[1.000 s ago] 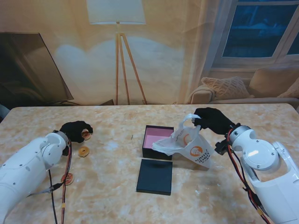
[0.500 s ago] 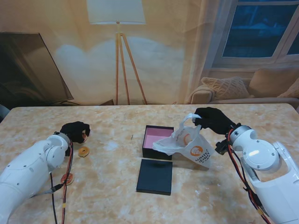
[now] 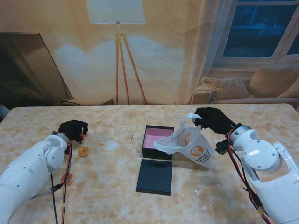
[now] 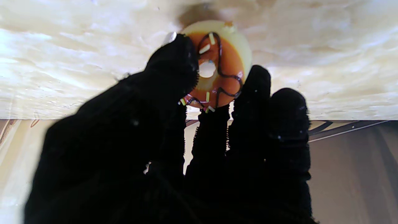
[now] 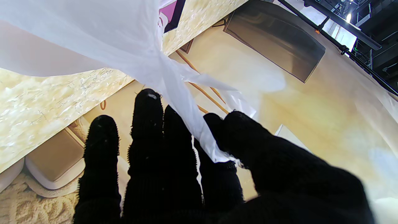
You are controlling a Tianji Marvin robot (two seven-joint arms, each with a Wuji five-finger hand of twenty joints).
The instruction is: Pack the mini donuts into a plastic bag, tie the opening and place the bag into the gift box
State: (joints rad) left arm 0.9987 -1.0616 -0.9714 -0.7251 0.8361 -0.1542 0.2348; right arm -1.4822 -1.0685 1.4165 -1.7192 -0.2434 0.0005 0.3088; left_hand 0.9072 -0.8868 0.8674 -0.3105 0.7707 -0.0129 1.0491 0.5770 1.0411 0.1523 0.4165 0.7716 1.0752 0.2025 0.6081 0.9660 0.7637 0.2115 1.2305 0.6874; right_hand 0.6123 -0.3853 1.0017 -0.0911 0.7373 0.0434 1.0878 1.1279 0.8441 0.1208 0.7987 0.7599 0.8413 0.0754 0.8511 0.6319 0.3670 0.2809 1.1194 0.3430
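The black-gloved left hand [image 3: 73, 130] pinches a small orange-glazed ring donut with sprinkles [image 4: 217, 67] above the marbled beige table [image 3: 107, 186]; two more glazed mini donuts [image 3: 83, 151] lie nearer to me. At centre sits the open black gift box with pink lining [image 3: 158, 140], its flat black lid [image 3: 155, 176] before it. The black-gloved right hand [image 3: 212, 119] grips the translucent white plastic bag [image 3: 189, 143] by a handle, just right of the box

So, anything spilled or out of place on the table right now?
Nothing spilled. Two donuts lie loose by the left arm, waiting; the box lid lies flat beside the box.
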